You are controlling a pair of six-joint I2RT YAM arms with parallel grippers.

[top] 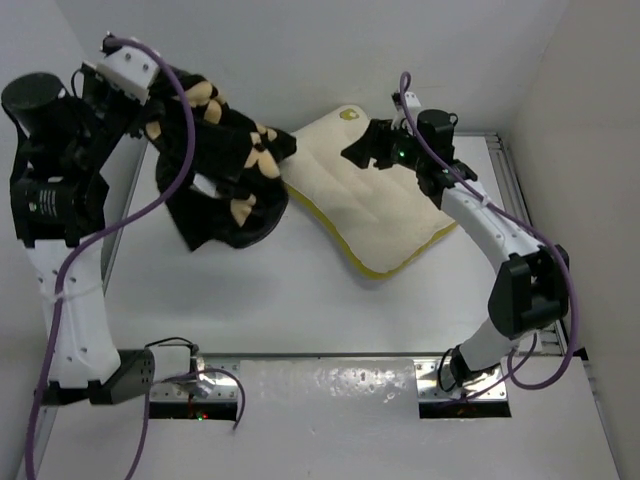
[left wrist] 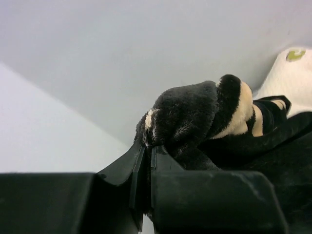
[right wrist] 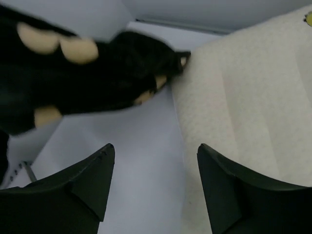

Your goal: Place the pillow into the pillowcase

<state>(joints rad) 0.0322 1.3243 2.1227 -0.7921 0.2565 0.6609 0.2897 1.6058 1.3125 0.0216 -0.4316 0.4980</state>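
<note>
My left hand (top: 163,98) (left wrist: 146,152) is clamped shut on a fold of the big black plush fabric pillowcase with tan petal motifs (top: 230,170) (left wrist: 195,117) (right wrist: 73,87). The pinched fold bulges just past my fingertips. The rest of the case hangs down and away from this hand, towards my right side, with its lower part in the air above the white table (top: 300,310).

My right hand (top: 365,150) (right wrist: 153,151) stands open with nothing between its fingers. It hovers over the large cream-white quilted rectangular pillow with yellow piping (top: 380,215) (left wrist: 292,73) (right wrist: 243,97). The pillow lies flat on the table beneath this hand and stretches ahead of it. One finger is above the pillow's dimpled surface and the other above bare table, so the pillow's near edge runs between them. Ahead and to the left of this hand, a tip of the pillowcase hangs near the pillow's edge. The pillow lies outside the case.

At the pillow's far corner, beyond my right hand, sits a small yellow-green mark (top: 348,114) (left wrist: 295,54). It is too small for me to read.
</note>
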